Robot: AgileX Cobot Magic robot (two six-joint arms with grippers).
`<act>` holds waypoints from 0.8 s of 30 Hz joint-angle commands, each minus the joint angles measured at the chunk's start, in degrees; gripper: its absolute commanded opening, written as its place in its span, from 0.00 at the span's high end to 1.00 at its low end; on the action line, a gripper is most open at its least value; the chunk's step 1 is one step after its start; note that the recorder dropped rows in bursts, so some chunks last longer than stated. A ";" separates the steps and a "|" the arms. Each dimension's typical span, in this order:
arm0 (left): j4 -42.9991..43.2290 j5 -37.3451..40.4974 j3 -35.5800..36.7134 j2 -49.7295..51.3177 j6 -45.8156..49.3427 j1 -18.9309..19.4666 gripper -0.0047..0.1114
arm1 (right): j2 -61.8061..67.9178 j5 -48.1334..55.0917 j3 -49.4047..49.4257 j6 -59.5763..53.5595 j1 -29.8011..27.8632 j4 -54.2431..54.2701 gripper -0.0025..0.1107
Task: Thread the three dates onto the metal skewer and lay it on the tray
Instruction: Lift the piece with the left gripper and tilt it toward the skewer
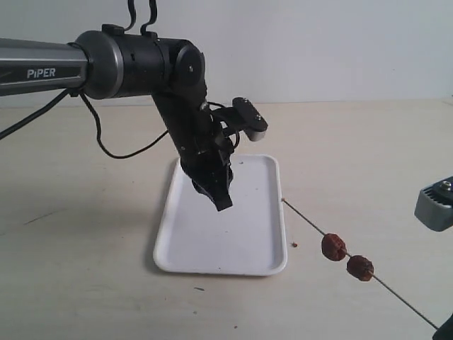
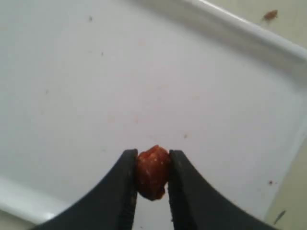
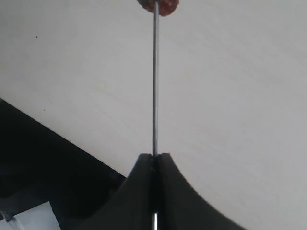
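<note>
My left gripper (image 2: 152, 165) is shut on one reddish-brown date (image 2: 152, 171), pinched between its two black fingers over the white tray (image 2: 144, 86). In the exterior view that gripper (image 1: 221, 202) points down over the tray (image 1: 244, 244), and its fingers hide the date. My right gripper (image 3: 154, 155) is shut on the thin metal skewer (image 3: 155, 86). The skewer (image 1: 304, 218) slants from the tray's right rim toward the lower right. Two dates (image 1: 333, 246) (image 1: 359, 268) are threaded on it side by side. One threaded date (image 3: 160, 5) shows at the edge of the right wrist view.
The tray lies on a pale wooden table (image 1: 85, 227). A tiny brown crumb (image 1: 294, 245) sits just right of the tray. A black cable (image 1: 113, 145) hangs in a loop from the left arm. A grey part of the right arm (image 1: 435, 207) shows at the right edge.
</note>
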 commanded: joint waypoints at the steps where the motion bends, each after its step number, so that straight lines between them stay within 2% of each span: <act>1: 0.18 0.42 -1.47 -0.77 13.55 0.07 0.75 | 0.24 0.09 0.15 -0.96 -0.15 0.62 0.98; 5: -0.10 3.10 -1.55 -0.77 26.35 0.07 0.75 | 1.34 0.35 0.15 -0.96 -0.15 1.39 0.98; 11: -3.26 12.57 -1.55 -0.77 44.64 0.07 0.75 | 4.46 -0.57 0.15 -3.39 -0.15 3.90 0.98; 16: -6.12 13.11 -1.55 -0.77 49.46 0.07 0.75 | 7.67 -0.67 0.15 -9.35 -0.15 10.46 0.98; 24: -10.19 13.11 -1.55 -0.86 58.03 0.07 0.75 | 11.44 -2.11 0.15 -11.04 -0.15 10.95 0.98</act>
